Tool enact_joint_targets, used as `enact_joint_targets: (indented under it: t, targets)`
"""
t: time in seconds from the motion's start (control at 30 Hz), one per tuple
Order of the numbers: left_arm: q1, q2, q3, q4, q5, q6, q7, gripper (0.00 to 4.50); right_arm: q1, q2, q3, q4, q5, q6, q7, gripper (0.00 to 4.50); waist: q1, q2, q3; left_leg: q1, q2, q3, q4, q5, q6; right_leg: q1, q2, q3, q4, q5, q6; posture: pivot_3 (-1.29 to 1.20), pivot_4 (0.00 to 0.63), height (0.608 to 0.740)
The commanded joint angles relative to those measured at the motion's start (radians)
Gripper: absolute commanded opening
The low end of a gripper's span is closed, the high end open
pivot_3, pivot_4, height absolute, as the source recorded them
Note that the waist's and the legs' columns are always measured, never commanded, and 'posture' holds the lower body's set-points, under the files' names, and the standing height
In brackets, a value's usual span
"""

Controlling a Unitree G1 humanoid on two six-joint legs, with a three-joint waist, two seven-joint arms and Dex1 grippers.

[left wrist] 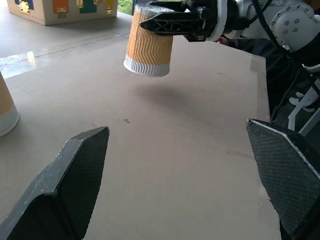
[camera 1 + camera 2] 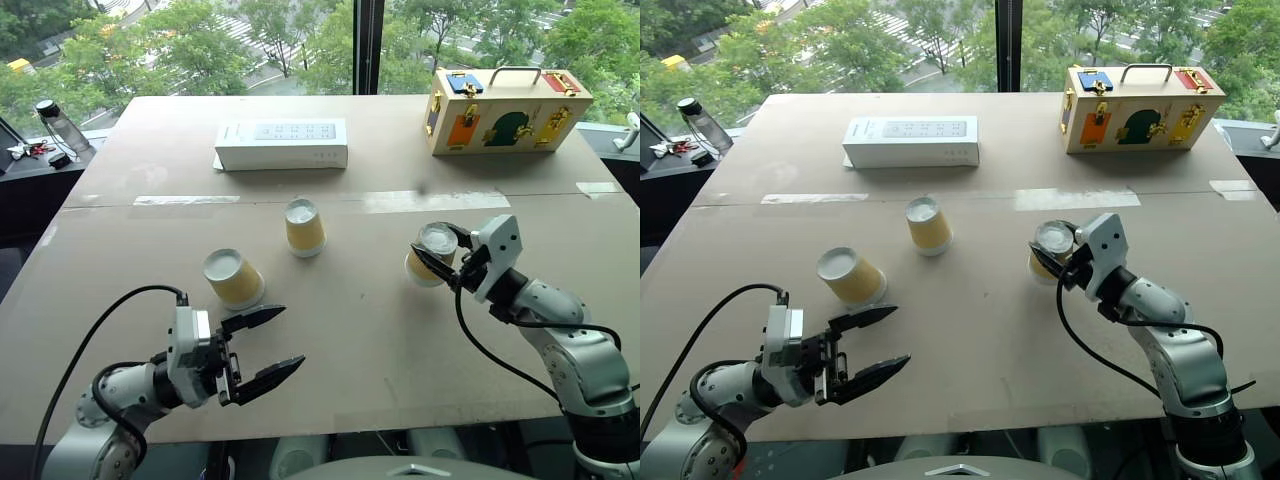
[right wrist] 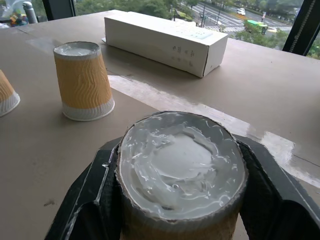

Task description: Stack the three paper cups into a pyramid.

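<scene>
Three yellow-orange ribbed paper cups stand upside down, white bases up. One cup (image 2: 233, 279) rests on the table at the left. Another cup (image 2: 304, 228) stands in the middle, a little farther back. My right gripper (image 2: 432, 245) is shut on the third cup (image 2: 428, 262); the left wrist view shows that cup (image 1: 148, 45) held clear of the table, with its shadow beneath. In the right wrist view its base (image 3: 182, 165) sits between the fingers. My left gripper (image 2: 292, 336) hangs open and empty near the front edge, just right of the left cup. No pyramid stands.
A long white box (image 2: 282, 143) lies at the back centre. At the back right sits a wooden latch box (image 2: 505, 110) with a handle. Pale tape strips (image 2: 435, 201) cross the brown tabletop (image 2: 360, 330). A bottle (image 2: 60, 125) stands on a side ledge at the left.
</scene>
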Motion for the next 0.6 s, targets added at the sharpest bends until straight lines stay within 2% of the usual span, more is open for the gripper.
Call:
enact_joint_targets:
  t: [0.03,0.2,0.57,0.6]
  targets:
    - [0.044,-0.002,0.039,-0.041,-0.045,-0.004,-0.019,4.5,-0.011,-0.005,0.009,0.015,-0.015,-0.052,0.035,2.19,-0.003,0.0,0.0,0.0,0.0,0.0,0.0,0.0,0.0,0.0,0.0,0.0,0.0,0.0,0.0,0.0,0.15,0.74]
    - [0.109,-0.02,0.049,-0.056,-0.031,-0.03,-0.022,4.5,-0.027,0.022,0.058,0.046,-0.036,-0.1,0.069,2.19,-0.007,0.0,0.001,0.0,0.001,0.0,-0.001,0.0,0.0,0.0,0.0,0.0,0.0,0.0,0.0,0.0,0.15,0.74]
    - [0.095,-0.034,0.061,-0.077,-0.06,-0.009,0.026,4.5,-0.105,0.08,0.142,0.145,-0.105,-0.177,0.085,2.19,-0.005,-0.001,0.0,0.001,0.001,0.0,0.0,0.0,0.0,0.0,0.0,0.0,0.0,0.0,0.0,0.0,0.15,0.74]
    - [0.081,-0.03,0.065,-0.084,-0.075,0.005,0.041,4.5,-0.115,0.08,0.148,0.175,-0.118,-0.175,0.084,2.69,-0.004,-0.001,0.0,0.0,0.001,0.0,0.0,0.0,0.0,0.0,0.0,0.0,0.0,0.0,0.0,0.0,0.15,0.74]
